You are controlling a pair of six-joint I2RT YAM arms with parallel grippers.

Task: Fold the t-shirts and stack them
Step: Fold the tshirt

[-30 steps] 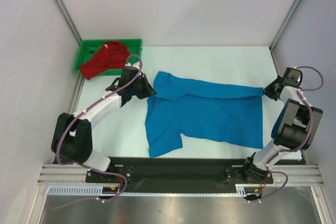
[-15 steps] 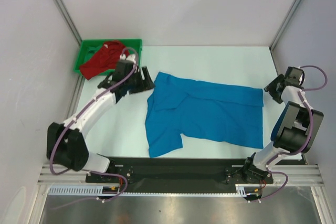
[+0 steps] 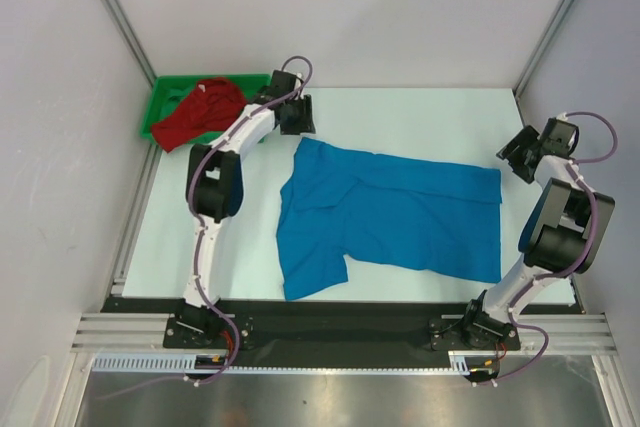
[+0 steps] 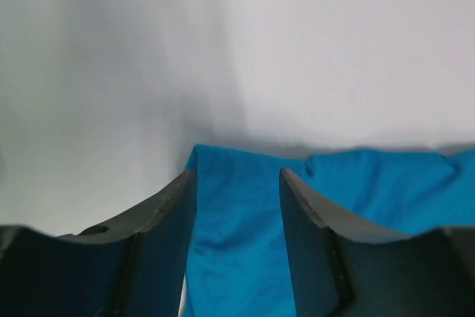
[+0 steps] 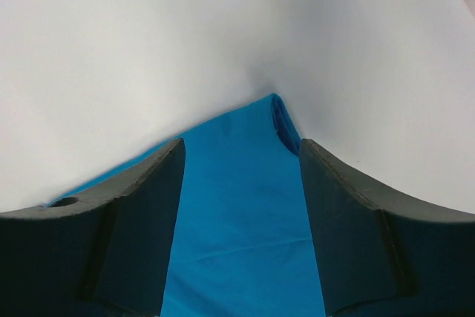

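Observation:
A bright blue t-shirt [image 3: 400, 212] lies spread on the white table, one sleeve folded in at its left. My left gripper [image 3: 299, 125] hovers open just beyond the shirt's far left corner; in the left wrist view the blue cloth [image 4: 237, 257] shows between the parted fingers [image 4: 159, 250] of that gripper [image 4: 237, 183], untouched. My right gripper [image 3: 516, 158] stands open off the far right corner; the right wrist view has this gripper [image 5: 241, 157] framing the shirt's corner [image 5: 245, 243]. A crumpled red t-shirt [image 3: 203, 113] sits in the green tray [image 3: 160, 97].
The green tray stands at the table's far left corner, close to my left arm's forearm. Metal frame posts [image 3: 120, 17] and white walls close in both sides. A black base rail [image 3: 330, 322] runs along the near edge.
Both grippers have opened and let go of the blue shirt's far edge, which has dropped flat. The left arm has swung toward the far side; the right gripper has drawn back from the corner.

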